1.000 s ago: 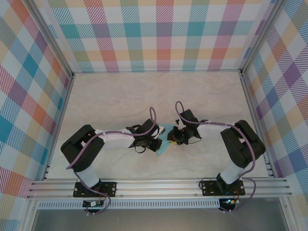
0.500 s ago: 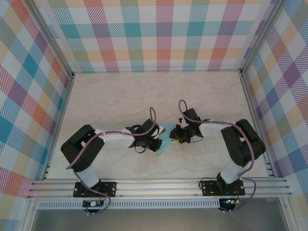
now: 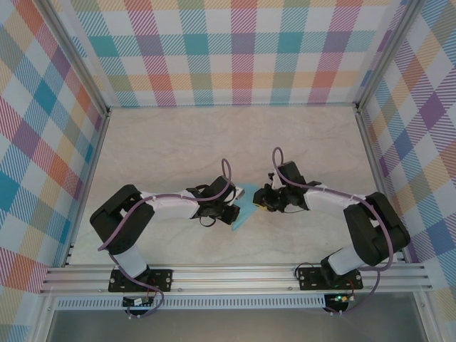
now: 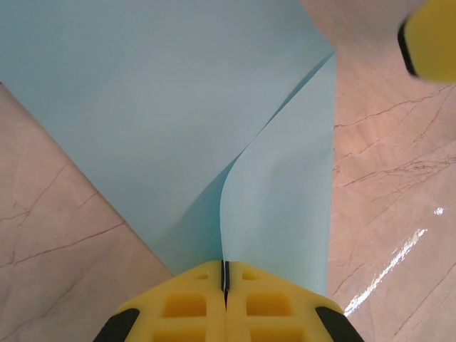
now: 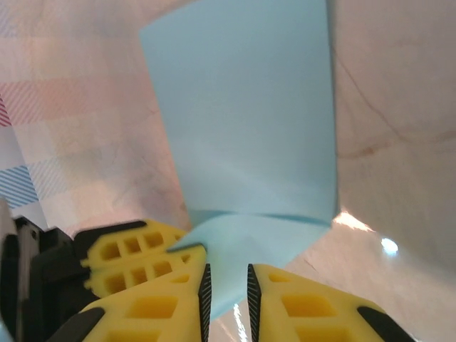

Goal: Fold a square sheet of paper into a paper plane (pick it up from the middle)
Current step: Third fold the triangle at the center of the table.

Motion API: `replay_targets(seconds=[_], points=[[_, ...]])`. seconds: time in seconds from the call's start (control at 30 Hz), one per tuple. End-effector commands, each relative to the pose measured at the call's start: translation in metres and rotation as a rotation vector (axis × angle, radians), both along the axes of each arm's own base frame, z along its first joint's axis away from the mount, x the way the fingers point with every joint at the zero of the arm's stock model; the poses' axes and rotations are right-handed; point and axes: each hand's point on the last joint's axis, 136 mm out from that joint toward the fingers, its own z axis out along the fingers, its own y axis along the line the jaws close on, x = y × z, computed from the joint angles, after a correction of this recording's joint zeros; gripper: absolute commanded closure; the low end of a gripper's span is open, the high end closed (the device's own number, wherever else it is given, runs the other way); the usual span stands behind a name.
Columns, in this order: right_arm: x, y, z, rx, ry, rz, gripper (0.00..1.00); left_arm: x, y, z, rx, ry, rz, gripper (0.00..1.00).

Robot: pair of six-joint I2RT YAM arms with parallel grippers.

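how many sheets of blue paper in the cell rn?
1. The blue sheet lies mid-table, folded, pinched in the left gripper, with the right gripper at its other side. The grippers hide part of it.

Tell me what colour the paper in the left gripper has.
The paper is plain light blue, unmarked; the left wrist view shows it best.

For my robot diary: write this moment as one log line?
left gripper: shut on paper | right gripper: slightly open, at paper
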Motion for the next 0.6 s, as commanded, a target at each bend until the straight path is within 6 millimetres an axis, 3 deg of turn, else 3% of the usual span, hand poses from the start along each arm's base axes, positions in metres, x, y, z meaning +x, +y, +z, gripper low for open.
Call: replay_targets(seconds=[0.0, 0.37, 0.57], points=[[-0.016, 0.018, 0.007, 0.054, 0.013, 0.033, 0.82, 0.003, 0.003, 0.000, 0.010, 0.014, 0.004, 0.96], [-0.029, 0.044, -0.006, 0.077, 0.037, 0.034, 0.88, 0.002, 0.004, 0.001, 0.013, 0.010, -0.002, 0.96], [-0.031, 0.042, -0.015, 0.066, 0.048, 0.020, 0.88, 0.004, 0.002, 0.001, 0.008, 0.008, -0.003, 0.96]])
